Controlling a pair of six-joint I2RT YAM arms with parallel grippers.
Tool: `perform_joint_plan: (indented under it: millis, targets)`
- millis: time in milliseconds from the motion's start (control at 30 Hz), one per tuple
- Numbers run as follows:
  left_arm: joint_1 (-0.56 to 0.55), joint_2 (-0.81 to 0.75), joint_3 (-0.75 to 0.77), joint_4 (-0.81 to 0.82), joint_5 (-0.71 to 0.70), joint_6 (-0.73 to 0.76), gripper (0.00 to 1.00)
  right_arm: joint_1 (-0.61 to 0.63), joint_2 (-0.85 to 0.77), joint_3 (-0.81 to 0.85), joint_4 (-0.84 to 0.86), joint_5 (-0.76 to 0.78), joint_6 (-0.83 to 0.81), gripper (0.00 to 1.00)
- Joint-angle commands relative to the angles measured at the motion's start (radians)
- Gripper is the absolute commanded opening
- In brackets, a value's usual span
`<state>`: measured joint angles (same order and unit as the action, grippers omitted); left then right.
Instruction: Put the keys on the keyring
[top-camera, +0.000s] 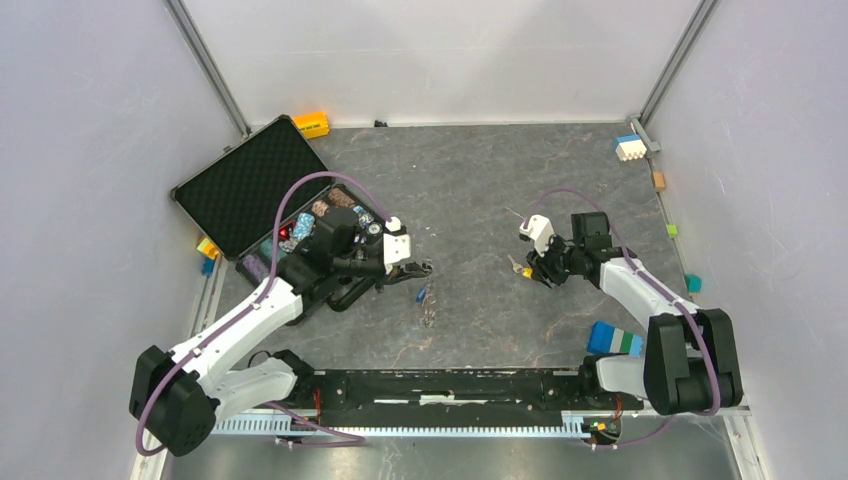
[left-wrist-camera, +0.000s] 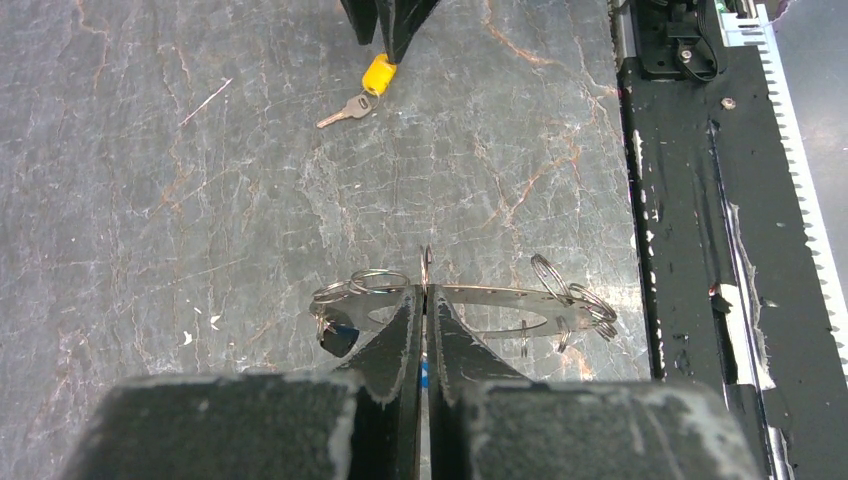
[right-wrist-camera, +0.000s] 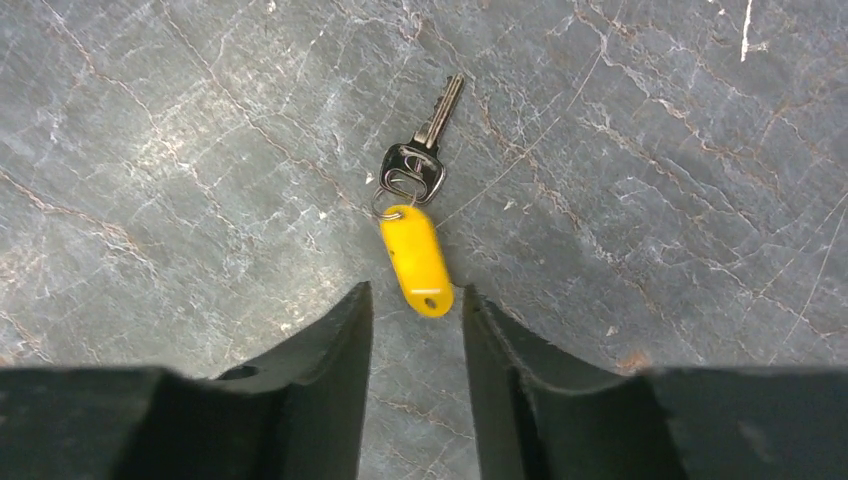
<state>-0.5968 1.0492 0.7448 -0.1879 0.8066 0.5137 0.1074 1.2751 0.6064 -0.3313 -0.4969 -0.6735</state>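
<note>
My left gripper (left-wrist-camera: 425, 292) is shut on the keyring (left-wrist-camera: 560, 296), a thin flat silvery hoop that carries several small split rings. A key with a dark blue head (left-wrist-camera: 338, 338) hangs from the hoop's left side. In the top view the keyring (top-camera: 429, 312) dangles below my left gripper (top-camera: 421, 268). The other key has a yellow tag (right-wrist-camera: 415, 258) and a metal blade (right-wrist-camera: 437, 115). It lies flat on the table, free, just ahead of my open right gripper (right-wrist-camera: 415, 297). The left wrist view shows this yellow key (left-wrist-camera: 377, 75) under the right fingers (left-wrist-camera: 395, 25).
An open black case (top-camera: 245, 185) with poker chips stands at the back left. Toy blocks lie along the edges: orange (top-camera: 311, 123), white and blue (top-camera: 629, 147), blue and green (top-camera: 613, 339). A black rail (left-wrist-camera: 690, 200) runs along the near edge.
</note>
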Motion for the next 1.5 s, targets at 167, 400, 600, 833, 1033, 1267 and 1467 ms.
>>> perform_joint_plan:
  millis: [167, 400, 600, 833, 1033, 1267, 1467]
  targets:
    - [0.000, -0.007, 0.017, 0.039, 0.027, 0.015, 0.02, -0.003, 0.011, 0.076, 0.042, -0.133, -0.002, 0.53]
    - [0.000, -0.018, 0.012, 0.039, 0.031, 0.010, 0.02, 0.012, 0.134, 0.137, 0.010, -0.194, -0.041, 0.45]
    - [0.000, -0.025, 0.006, 0.039, 0.031, 0.017, 0.02, 0.036, 0.169, 0.187, -0.120, -0.229, -0.233, 0.48]
    - [0.000, -0.036, -0.001, 0.031, 0.035, 0.047, 0.02, 0.040, 0.220, 0.289, -0.329, -0.182, -0.585, 0.54]
    - [-0.001, -0.035, 0.001, 0.023, 0.040, 0.062, 0.02, 0.070, 0.274, 0.318, -0.385, -0.106, -0.711, 0.55]
    - [0.000, -0.036, 0.005, 0.005, 0.033, 0.083, 0.02, 0.141, 0.276, 0.276, -0.298, -0.014, -0.707, 0.53]
    - [-0.001, -0.036, 0.002, 0.001, 0.031, 0.092, 0.02, 0.178, 0.305, 0.289, -0.299, 0.031, -0.703, 0.45]
